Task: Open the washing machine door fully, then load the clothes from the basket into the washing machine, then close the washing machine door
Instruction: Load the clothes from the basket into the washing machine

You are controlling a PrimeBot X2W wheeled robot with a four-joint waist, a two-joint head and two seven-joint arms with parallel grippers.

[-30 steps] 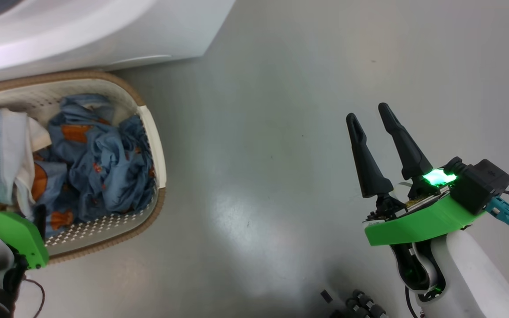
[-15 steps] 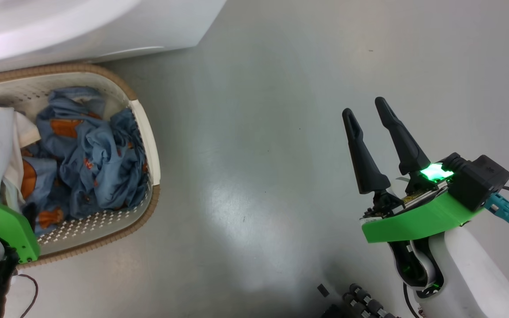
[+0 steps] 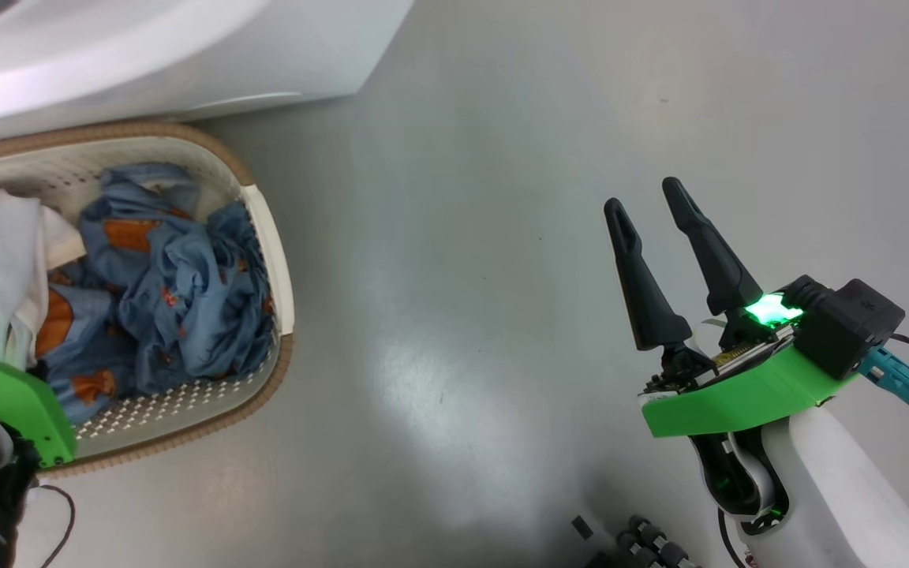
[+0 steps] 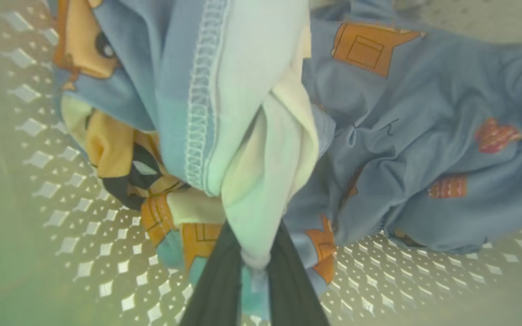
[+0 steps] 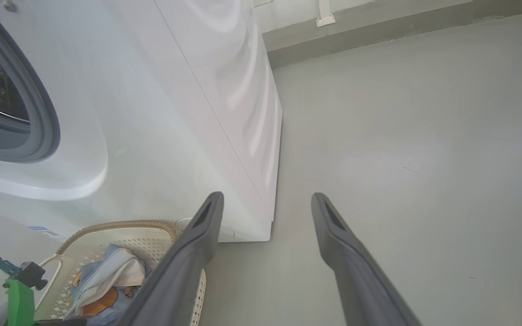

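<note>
Grey floor [image 3: 502, 237] carries the basket [image 3: 269, 237] just beside the washing machine [image 3: 186, 47], with the clothes [image 3: 178, 300] heaped inside. Left gripper [image 4: 255, 253] is clamped on a pale fold of the clothes; right gripper [image 3: 642, 193], fingers apart, hovers over the floor.

Reading as a laundry corner; home or test room, can't tell. White front-load washer [image 5: 175, 113] is standing on a glossy grey floor [image 3: 502, 237], and a basket [image 3: 269, 237] of clothes [image 3: 178, 300] is sitting just beside its base. Grey skirting [image 5: 379, 40] is running along a pale wall [image 5: 356, 9] behind the washer.
</note>
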